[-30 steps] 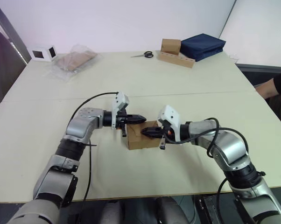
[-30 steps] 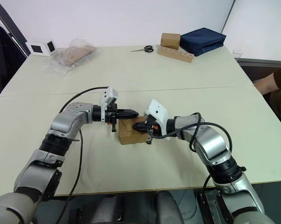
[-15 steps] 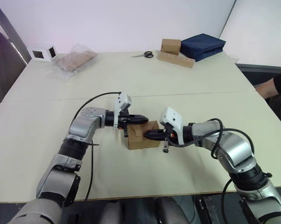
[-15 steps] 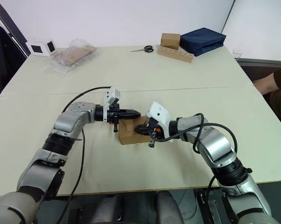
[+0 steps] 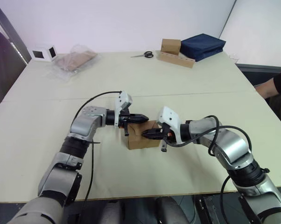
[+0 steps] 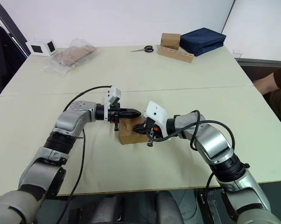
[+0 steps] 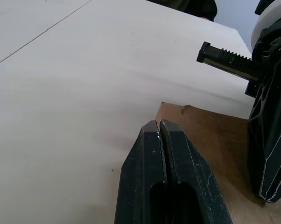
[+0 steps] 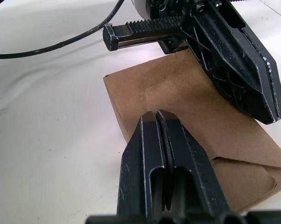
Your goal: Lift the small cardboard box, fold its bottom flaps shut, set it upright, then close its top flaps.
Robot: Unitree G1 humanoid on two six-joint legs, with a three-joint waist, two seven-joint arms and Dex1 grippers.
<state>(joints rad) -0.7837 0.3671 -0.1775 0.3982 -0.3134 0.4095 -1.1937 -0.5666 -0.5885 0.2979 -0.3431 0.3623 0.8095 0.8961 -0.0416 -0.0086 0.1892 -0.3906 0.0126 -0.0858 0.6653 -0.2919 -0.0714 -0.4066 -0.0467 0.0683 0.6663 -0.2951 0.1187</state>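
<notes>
Around the middle of the desk sits the small plain brown cardboard box [image 5: 141,136]. Left gripper [image 5: 144,118] and right gripper [image 5: 144,134], fingers pressed together and holding nothing, meet over its top.

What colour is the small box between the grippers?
Plain brown, unprinted box; right wrist view shows it best.

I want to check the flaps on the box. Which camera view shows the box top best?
The right wrist view: the box top fills the middle, with a flap seam near the right gripper. The left wrist view shows one corner past the left gripper. The eye views show the box small, partly behind both grippers.
</notes>
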